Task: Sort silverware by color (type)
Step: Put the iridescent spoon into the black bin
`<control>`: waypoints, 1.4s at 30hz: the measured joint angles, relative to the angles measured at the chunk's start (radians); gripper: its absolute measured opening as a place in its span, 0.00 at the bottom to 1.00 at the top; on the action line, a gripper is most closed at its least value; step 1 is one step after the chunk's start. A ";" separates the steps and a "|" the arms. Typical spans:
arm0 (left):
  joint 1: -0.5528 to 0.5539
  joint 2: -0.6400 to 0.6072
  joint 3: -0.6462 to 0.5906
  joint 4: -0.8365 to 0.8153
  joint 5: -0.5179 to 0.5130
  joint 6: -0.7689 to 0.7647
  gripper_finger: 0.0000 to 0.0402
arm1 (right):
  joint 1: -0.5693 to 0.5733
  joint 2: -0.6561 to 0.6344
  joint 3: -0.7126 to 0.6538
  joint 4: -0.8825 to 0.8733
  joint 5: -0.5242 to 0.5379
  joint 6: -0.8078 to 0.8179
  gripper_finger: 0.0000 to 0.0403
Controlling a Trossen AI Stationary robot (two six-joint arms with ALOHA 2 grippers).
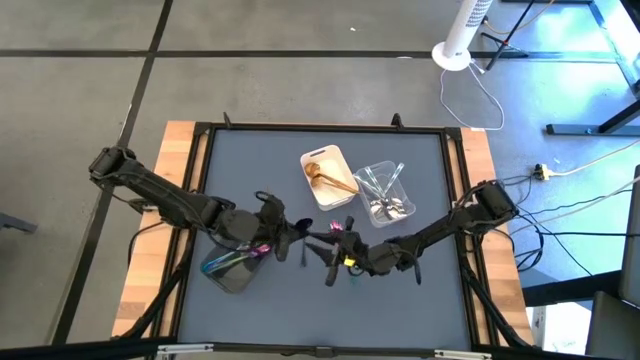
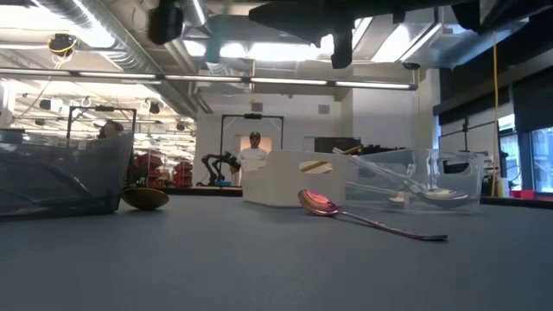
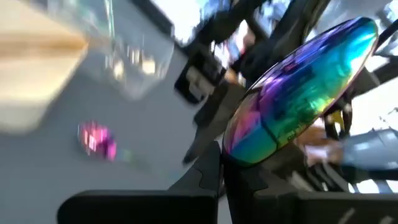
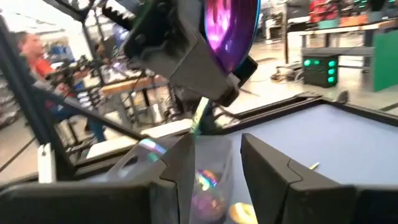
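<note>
My left gripper [image 1: 268, 240] is shut on an iridescent purple-teal spoon [image 3: 298, 93] and holds it in the air by the dark grey tray [image 1: 230, 270], which has iridescent pieces in it. My right gripper [image 4: 217, 168] is open and touches nothing. It hovers near the table's middle [image 1: 328, 255], facing the left gripper and the tray. A second iridescent spoon [image 2: 346, 213] lies flat on the table in front of the trays. A gold spoon's bowl [image 2: 144, 199] rests on the table beside the grey tray [image 2: 60, 173]. My left gripper pinches the iridescent spoon between its two fingers just below the bowl [image 3: 233, 155]. The bowl sticks out past the fingertips. The handle sticks out below the fingers. The spoon is lifted clear of the table.
The white tray [image 1: 328, 175] holds gold pieces and the clear tray [image 1: 385, 192] holds silver ones; both stand at the table's far middle. The table has a raised black frame [image 1: 200, 135]. People stand in the room beyond the far edge [image 2: 254, 154].
</note>
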 joint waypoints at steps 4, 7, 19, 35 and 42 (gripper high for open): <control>-0.002 -0.037 0.000 -0.183 0.121 -0.124 0.00 | 0.032 0.000 0.000 -0.052 -0.034 0.000 0.30; -0.003 -0.065 0.000 -0.304 0.261 -0.246 0.00 | 0.054 0.000 -0.001 -0.122 -0.047 0.000 0.30; -0.067 -0.071 0.000 -0.766 0.869 -0.720 0.01 | 0.069 0.000 -0.001 -0.224 -0.096 0.018 0.30; -0.019 -0.072 0.000 -1.008 0.852 -0.884 0.01 | 0.069 0.000 -0.001 -0.235 -0.096 0.020 0.30; 0.092 -0.071 0.000 -1.102 0.828 -0.770 0.01 | 0.069 0.000 -0.001 -0.236 -0.097 0.020 0.30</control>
